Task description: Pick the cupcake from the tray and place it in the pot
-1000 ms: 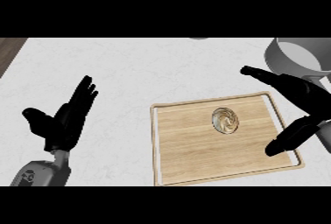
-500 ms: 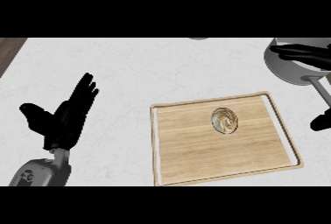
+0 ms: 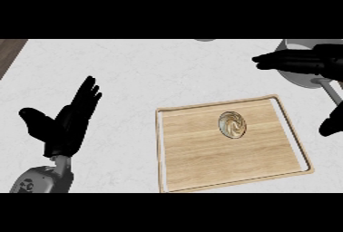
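The cupcake [image 3: 232, 124], seen from above as a tan swirl in a pale wrapper, sits in the upper right part of the wooden tray [image 3: 201, 158]. At the top right stands the grey pot [image 3: 299, 78], largely covered by my right hand [image 3: 311, 62]. That hand is open, its straight fingers pointing left above the pot and its thumb hanging down by the right edge. It holds nothing and is clear of the cupcake. At the left, my left hand [image 3: 66, 123] rests open over the counter, fingers up.
The white counter [image 3: 154, 72] spreads around the tray. A strip of dark wood [image 3: 8, 50] shows at the top left corner. The pot's handle [image 3: 330, 92] runs down toward the picture's right edge.
My right hand has lifted off the tray's right edge and moved up and back to the pot at the top right. The cupcake has not moved. The left hand barely shifted.
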Available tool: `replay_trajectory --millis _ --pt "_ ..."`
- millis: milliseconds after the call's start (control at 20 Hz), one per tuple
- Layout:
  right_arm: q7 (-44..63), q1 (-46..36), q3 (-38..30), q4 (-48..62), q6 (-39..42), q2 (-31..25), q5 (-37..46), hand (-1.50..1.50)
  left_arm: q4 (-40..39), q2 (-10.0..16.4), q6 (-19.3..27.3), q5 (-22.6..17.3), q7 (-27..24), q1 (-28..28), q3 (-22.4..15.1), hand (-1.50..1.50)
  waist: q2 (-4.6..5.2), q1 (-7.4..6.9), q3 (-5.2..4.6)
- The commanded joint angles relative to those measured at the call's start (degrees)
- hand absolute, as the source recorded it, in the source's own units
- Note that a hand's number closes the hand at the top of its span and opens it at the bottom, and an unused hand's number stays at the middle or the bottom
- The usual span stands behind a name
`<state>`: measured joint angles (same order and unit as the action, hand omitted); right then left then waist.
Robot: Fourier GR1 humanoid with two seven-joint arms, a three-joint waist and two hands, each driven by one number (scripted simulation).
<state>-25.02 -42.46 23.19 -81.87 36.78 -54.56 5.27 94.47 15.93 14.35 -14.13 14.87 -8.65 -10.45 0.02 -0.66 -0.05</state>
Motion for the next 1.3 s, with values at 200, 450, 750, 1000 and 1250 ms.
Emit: replay_trajectory --millis 200,450,750,1000,1250 --pt "6.3 -0.8 1.9 0.1 5.1 7.7 7.2 -1.5 2.2 -0.4 0.6 0.9 6.6 -2.5 1.3 0.0 0.02 0.21 0.05" --pt "6.0 3.0 3.6 -2.4 3.7 8.1 15.2 -1.5 1.5 -2.8 0.2 4.1 0.8 1.7 -0.6 0.0 -0.04 0.45 0.05" --pt "6.5 7.6 1.0 -2.2 2.2 13.1 22.0 -1.5 2.1 -2.6 -1.9 3.7 1.8 1.0 2.4 0.0 -0.04 0.5 0.05" --pt "6.8 11.8 -4.1 -6.6 4.2 14.5 21.1 -1.5 3.7 -2.7 -3.3 4.2 2.4 1.8 3.4 0.0 -0.11 0.65 0.05" --pt "11.5 15.3 -3.9 -12.2 5.0 19.3 24.0 -1.5 4.4 -3.5 -3.2 5.1 3.7 3.1 4.2 0.0 -0.16 0.67 0.04"
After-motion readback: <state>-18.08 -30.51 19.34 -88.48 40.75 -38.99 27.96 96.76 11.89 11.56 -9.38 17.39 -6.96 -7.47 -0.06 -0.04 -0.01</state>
